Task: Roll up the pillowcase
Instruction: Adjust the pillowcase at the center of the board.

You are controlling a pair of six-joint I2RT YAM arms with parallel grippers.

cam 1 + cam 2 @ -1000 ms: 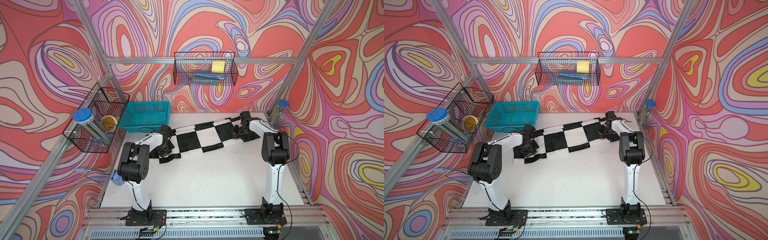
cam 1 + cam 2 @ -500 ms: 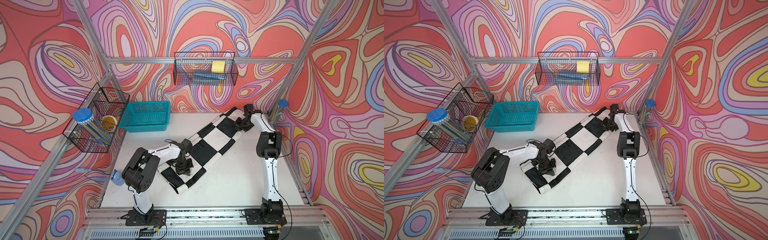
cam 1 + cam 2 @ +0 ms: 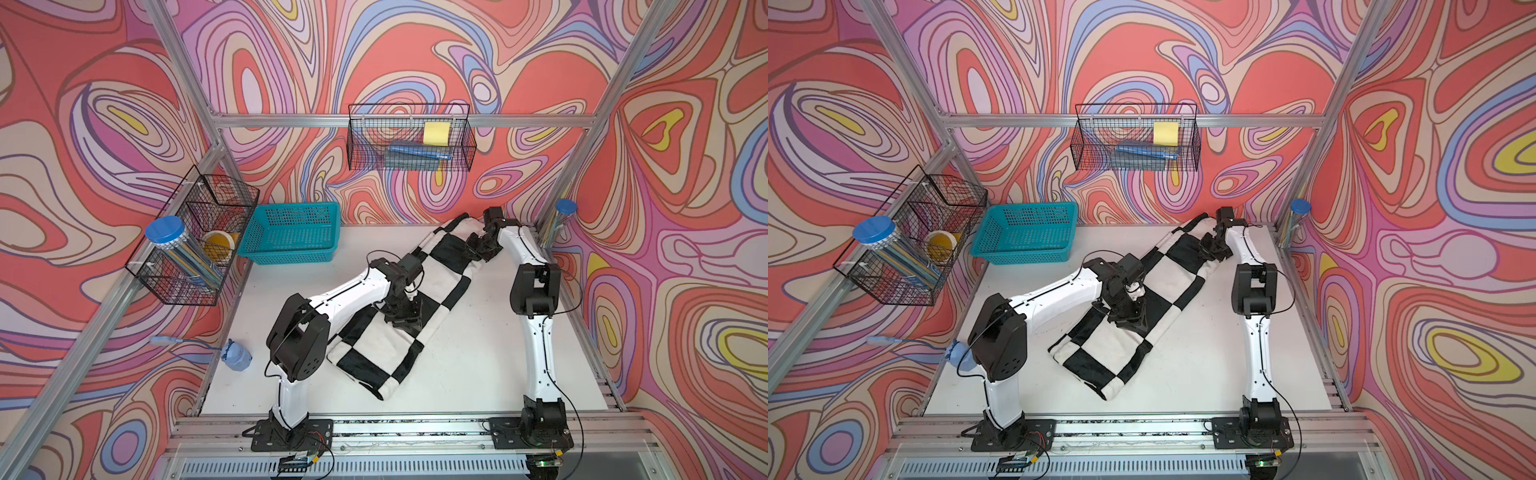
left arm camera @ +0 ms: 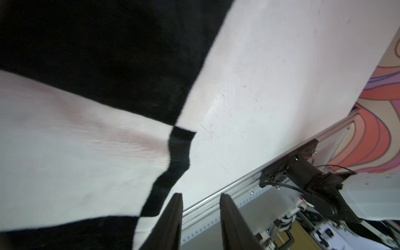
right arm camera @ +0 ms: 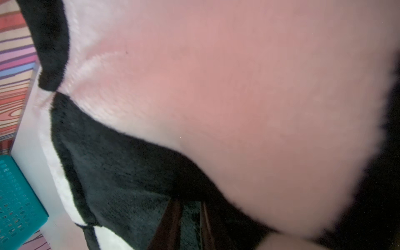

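Teal basket [image 3: 291,249] back left, wire rack [image 3: 365,141] w/ yellow pad [image 3: 436,133] on wall

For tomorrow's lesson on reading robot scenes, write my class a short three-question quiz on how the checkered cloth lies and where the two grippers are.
1. True or false: the black-and-white checkered plush pillowcase lies as a long diagonal strip on the white table, not yet rolled.
2. The right gripper is at the pillowcase's: A far end; B near end; C middle.
3. Fill in: in the left wrist view, the left gripper's jaws stand ____, with nothing between them.
Key: 1 true; 2 A; 3 open.
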